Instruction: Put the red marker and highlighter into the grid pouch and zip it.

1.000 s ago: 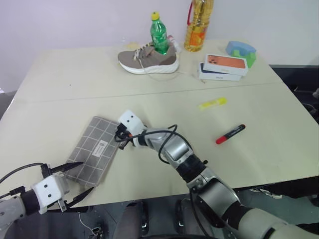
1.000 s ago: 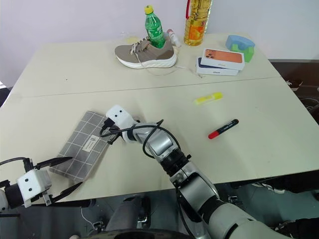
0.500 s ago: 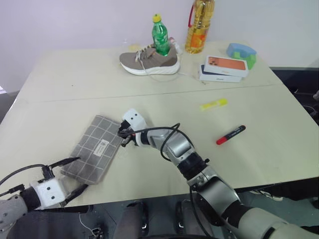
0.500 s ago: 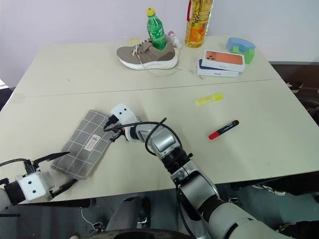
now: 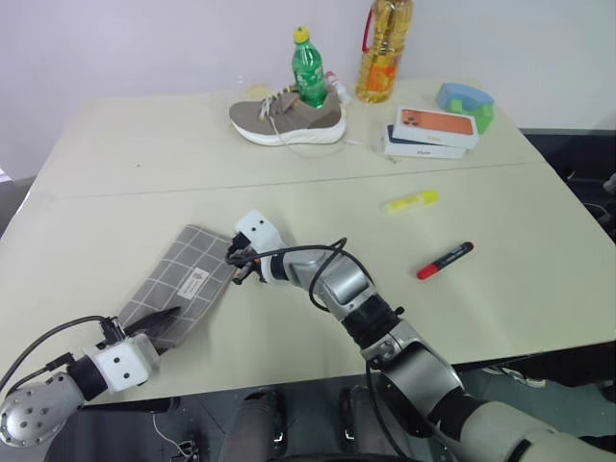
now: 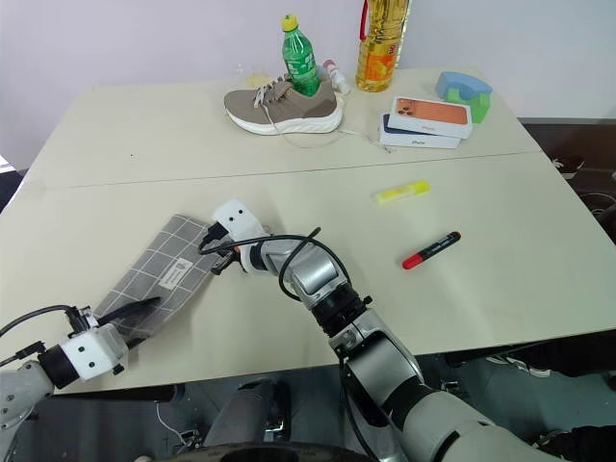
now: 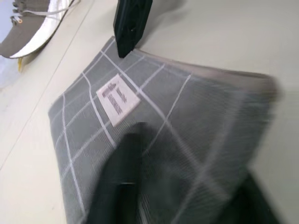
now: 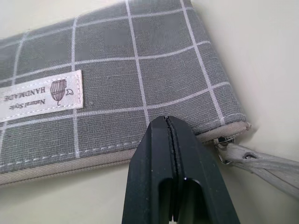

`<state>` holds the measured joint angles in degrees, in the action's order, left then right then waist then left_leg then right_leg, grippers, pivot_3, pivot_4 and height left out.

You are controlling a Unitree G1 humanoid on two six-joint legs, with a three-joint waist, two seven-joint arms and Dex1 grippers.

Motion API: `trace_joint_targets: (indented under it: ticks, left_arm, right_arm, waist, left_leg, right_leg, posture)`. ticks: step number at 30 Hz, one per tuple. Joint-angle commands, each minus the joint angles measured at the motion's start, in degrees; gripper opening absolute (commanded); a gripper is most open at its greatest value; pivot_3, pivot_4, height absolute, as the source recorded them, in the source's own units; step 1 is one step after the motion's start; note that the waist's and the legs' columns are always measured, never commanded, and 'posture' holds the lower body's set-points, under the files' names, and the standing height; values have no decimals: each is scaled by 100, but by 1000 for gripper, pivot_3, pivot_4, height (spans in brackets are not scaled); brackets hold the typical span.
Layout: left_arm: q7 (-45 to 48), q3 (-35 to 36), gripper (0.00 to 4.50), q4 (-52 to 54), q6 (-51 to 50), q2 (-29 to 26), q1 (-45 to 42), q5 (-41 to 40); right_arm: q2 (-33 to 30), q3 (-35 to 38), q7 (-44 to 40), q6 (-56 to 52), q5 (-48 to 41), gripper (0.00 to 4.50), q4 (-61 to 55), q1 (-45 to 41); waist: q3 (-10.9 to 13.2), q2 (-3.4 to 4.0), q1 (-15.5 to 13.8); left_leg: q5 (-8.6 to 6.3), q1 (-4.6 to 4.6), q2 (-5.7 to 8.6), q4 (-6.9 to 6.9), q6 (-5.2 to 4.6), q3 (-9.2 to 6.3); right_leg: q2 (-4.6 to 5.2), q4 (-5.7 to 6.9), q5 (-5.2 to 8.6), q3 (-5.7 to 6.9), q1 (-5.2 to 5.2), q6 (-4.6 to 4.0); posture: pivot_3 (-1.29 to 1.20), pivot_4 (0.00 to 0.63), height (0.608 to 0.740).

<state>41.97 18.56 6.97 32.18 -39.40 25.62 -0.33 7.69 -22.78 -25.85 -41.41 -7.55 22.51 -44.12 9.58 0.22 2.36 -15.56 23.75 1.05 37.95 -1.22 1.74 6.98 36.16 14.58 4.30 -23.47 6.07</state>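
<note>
I count one flat grey grid-lined fabric pouch, one stubby yellow highlighter and one red-and-black marker on the table. My left tool is closing on the pouch's near corner. My right tool is fully closed and empty at the zipper edge.

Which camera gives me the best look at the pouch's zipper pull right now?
The right wrist view: the zipper pull, a grey loop, lies on the table off the grid pouch's corner, beside the right gripper's shut fingers. The head views hide it behind that gripper; the left wrist view shows the pouch's label side.
</note>
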Motion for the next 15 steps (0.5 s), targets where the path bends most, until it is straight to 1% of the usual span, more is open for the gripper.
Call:
trace_joint_targets:
  ticks: [1, 4, 7, 8, 9, 12, 15]
  left_arm:
    - [-37, -61, 51, 140, 46, -25, -52, -194]
    - [-84, -87, 51, 187, -97, 29, -117, -269]
    - [-188, -154, 51, 441, -587, 172, -255, -551]
    - [-245, -239, 51, 561, -782, 231, -376, -568]
    - [-252, -376, 51, 671, -934, 286, -515, -609]
    - [-249, -717, 0, 791, -1123, 425, -884, -589]
    - [-222, -1051, 0, 692, -1132, 509, -1231, -496]
  right_arm:
    - [300, -43, 134, -100, 73, 0, 8, 103]
    - [237, -29, 209, 247, 142, 0, -125, 127]
    - [51, 5, 220, 1072, 252, 0, -551, 235]
    - [-185, 12, 129, 1396, 350, 0, -851, 284]
    - [-411, 178, -120, 1434, 197, 0, -1230, 377]
    - [-1027, 533, -302, 1227, 109, 881, -1919, 531]
    - [-1641, 778, -428, 998, 119, 2320, -2402, 741]
  waist:
    - [0, 1, -1]
    - [1, 1, -7]
    - [0, -3, -16]
    - [-1, -5, -18]
    - [1, -3, -28]
    - [0, -5, -125]
    - [-1, -6, -136]
  left_leg:
    - [0, 0, 0, 0, 0, 0]
    - [0, 0, 0, 0, 0, 0]
    - [0, 1, 1, 0, 0, 0]
    - [0, 5, 2, 0, -1, 0]
    - [0, 8, 2, 0, -1, 0]
    - [-1, 18, 9, 5, -5, 0]
    - [-1, 18, 8, 5, -5, 1]
  right_leg:
    - [0, 0, 0, 0, 0, 0]
    - [1, 0, 0, 0, 0, 0]
    - [2, 0, 0, 0, -1, 0]
    - [1, -1, -1, 0, -4, 1]
    - [0, -1, -1, 0, -6, 1]
    - [0, -2, -1, 3, -10, 2]
    - [-5, -2, -1, 8, 3, 2]
  posture:
    - [0, 150, 740]
    - [0, 150, 740]
    - [0, 150, 740]
    - [0, 150, 740]
    - [0, 150, 740]
    - [0, 150, 740]
    - [0, 150, 740]
